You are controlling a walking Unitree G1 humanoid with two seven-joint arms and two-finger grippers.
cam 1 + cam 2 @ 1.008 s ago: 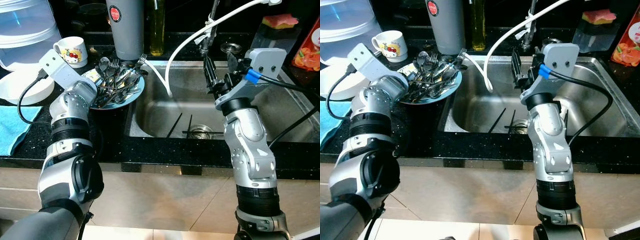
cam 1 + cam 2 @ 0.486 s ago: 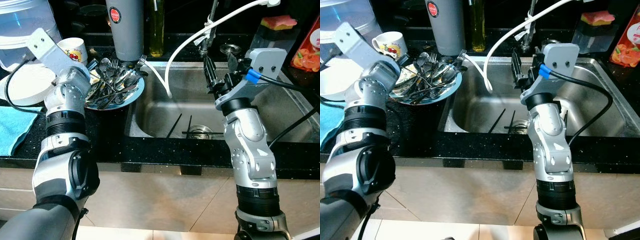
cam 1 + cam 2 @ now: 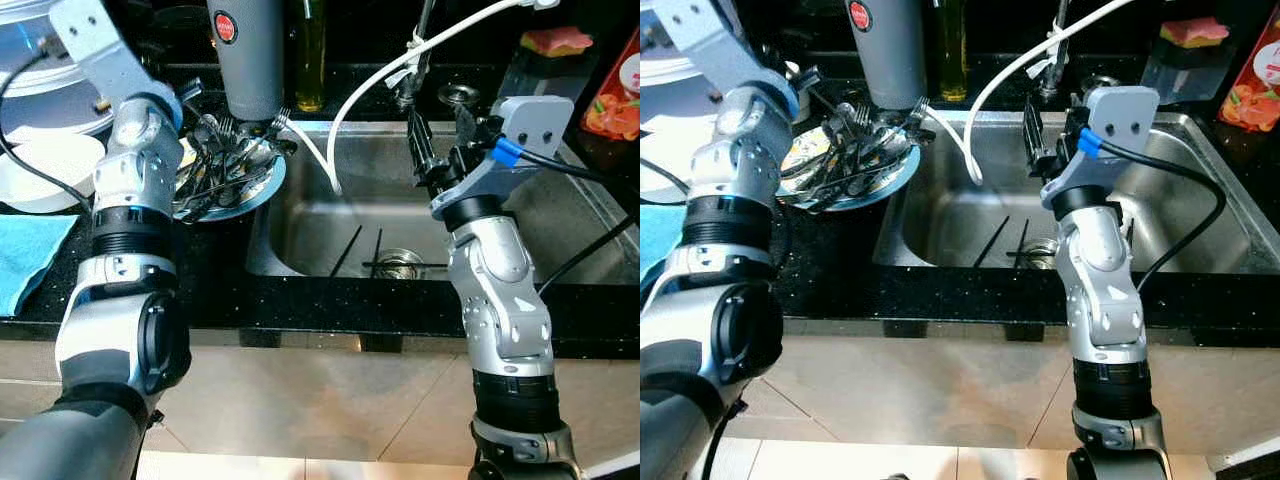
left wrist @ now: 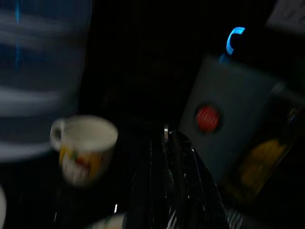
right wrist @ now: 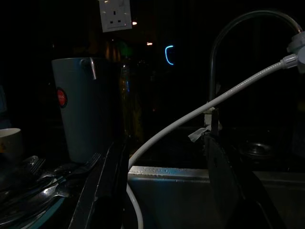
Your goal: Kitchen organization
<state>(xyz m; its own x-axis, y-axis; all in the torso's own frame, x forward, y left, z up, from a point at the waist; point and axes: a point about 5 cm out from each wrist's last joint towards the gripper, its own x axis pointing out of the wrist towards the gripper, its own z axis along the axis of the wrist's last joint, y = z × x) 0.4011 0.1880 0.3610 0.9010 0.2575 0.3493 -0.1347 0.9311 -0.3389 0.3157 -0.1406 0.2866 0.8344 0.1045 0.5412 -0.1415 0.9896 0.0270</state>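
Now the left arm stands higher than a second ago: its wrist block, which then sat low beside the white cartoon mug point(image 4: 85, 149), is raised, and the left gripper point(image 4: 170, 143) has lifted nearly straight up from the near side of the blue plate heaped with steel forks and spoons point(image 3: 262, 185). In the left wrist view its black fingers point(image 4: 178, 188) lie pressed together with a thin sliver of metal showing at their tips; what that sliver is cannot be told through the blur. The cutlery pile lies just below and in front of this gripper, on the black speckled counter point(image 3: 215, 270) at the left edge of the stainless steel sink point(image 3: 360, 215), with the tall grey canister bearing a red round badge point(image 3: 244, 55) directly behind it and the mug off to the gripper's left. The forearm rises nearly straight up from the counter edge, bending back at the wrist. The right arm has not changed; it stands upright before the sink, and the right gripper point(image 3: 438, 150) holds its two fingers spread apart over the basin, near the white hose point(image 3: 375, 70) and the tap.
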